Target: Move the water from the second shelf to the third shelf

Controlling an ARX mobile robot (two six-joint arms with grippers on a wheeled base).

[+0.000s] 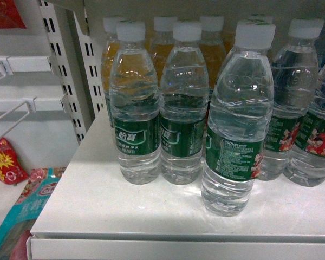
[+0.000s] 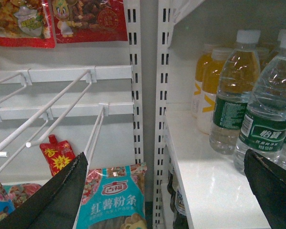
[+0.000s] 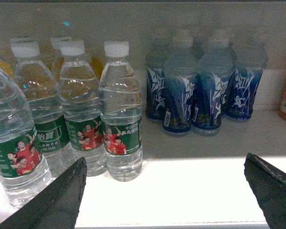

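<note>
The water (image 1: 238, 119) stands on the shelf (image 1: 151, 200) ahead of its row, closest to the front edge, at about 4 o'clock from the two water bottles (image 1: 158, 103) side by side behind it. More green-label bottles run off toward 3 o'clock, and orange-drink bottles (image 1: 161, 51) fill the back row.

Neither gripper shows in the head view. In the left wrist view the left gripper (image 2: 174, 191) is spread wide and holds nothing; its fingers frame the shelf upright (image 2: 159, 109), with the hooks (image 2: 62, 114) and snack bags (image 2: 117, 198) at 9 o'clock. In the right wrist view the right gripper (image 3: 164, 193) is likewise wide apart and empty, aimed at bare shelf between the water row and the blue bottles (image 3: 205, 86).

Risks, as I judge them:
- The bottles are alike and packed close. A finger entering at a slant could nudge a neighbour, and one tipped bottle could knock down others.
- The front bottle sits near the edge; a push from behind might send it off.
- The ribbed clear wall looks soft, so a hard squeeze may buckle it and a light one may slip.
- The left arm is near the upright and hooks and could snag there.
</note>
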